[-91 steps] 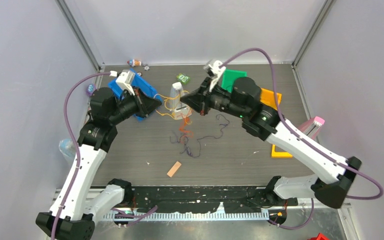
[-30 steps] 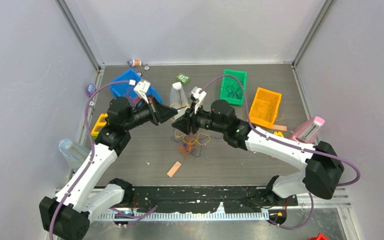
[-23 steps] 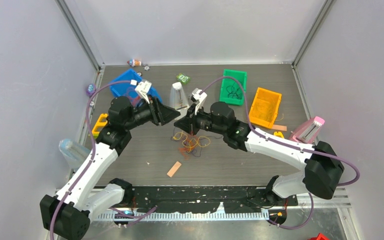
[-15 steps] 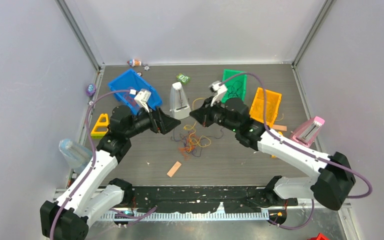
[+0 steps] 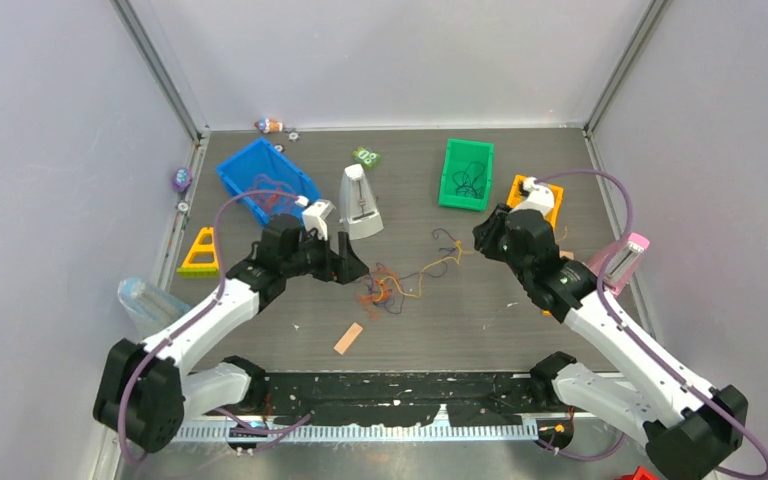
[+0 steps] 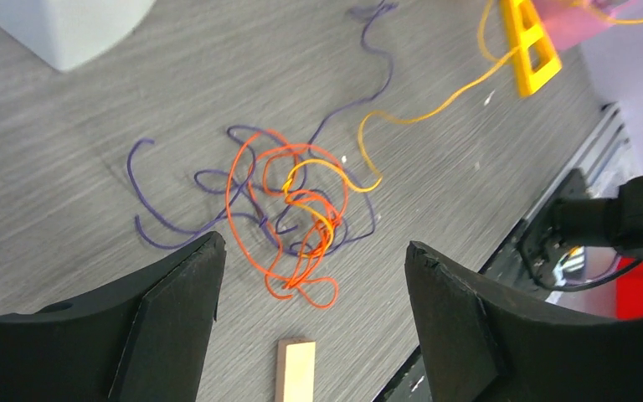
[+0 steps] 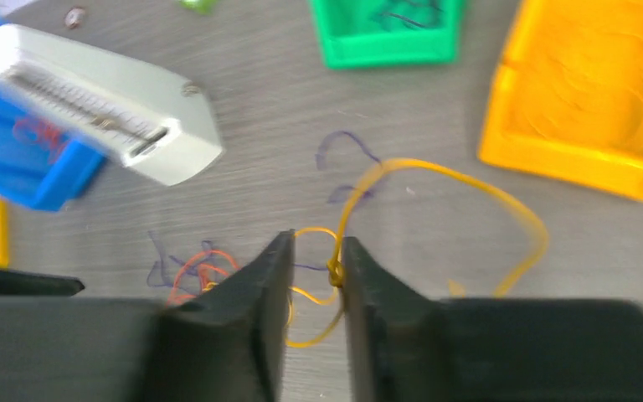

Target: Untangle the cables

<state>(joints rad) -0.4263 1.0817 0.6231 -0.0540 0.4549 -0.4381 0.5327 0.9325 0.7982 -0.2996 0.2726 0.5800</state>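
The cables (image 5: 385, 290) lie in a loose tangle at mid-table: orange (image 6: 255, 180), purple (image 6: 167, 239) and yellow (image 6: 419, 109) strands knotted together. My left gripper (image 5: 358, 272) hovers just left of the tangle. In the left wrist view that gripper (image 6: 314, 251) is open wide and holds nothing, with the tangle beyond its tips. My right gripper (image 5: 480, 240) is to the right of the tangle. In its wrist view it (image 7: 314, 243) is opening around the yellow cable (image 7: 469, 180), whose knot sits between the fingers. The yellow cable (image 5: 430, 265) runs stretched from the tangle up to it.
A tan block (image 5: 348, 338) lies near the tangle, toward the front. A grey wedge-shaped device (image 5: 360, 203) stands behind it. At the back are a blue bin (image 5: 245, 165), a green bin (image 5: 465, 148) and an orange bin (image 5: 550, 195). A yellow triangle (image 5: 198, 255) lies left.
The right gripper drew the yellow cable back to the right, stretching it out of the tangle, and began to open. The left gripper opened and dropped lower, closer to the tangle.
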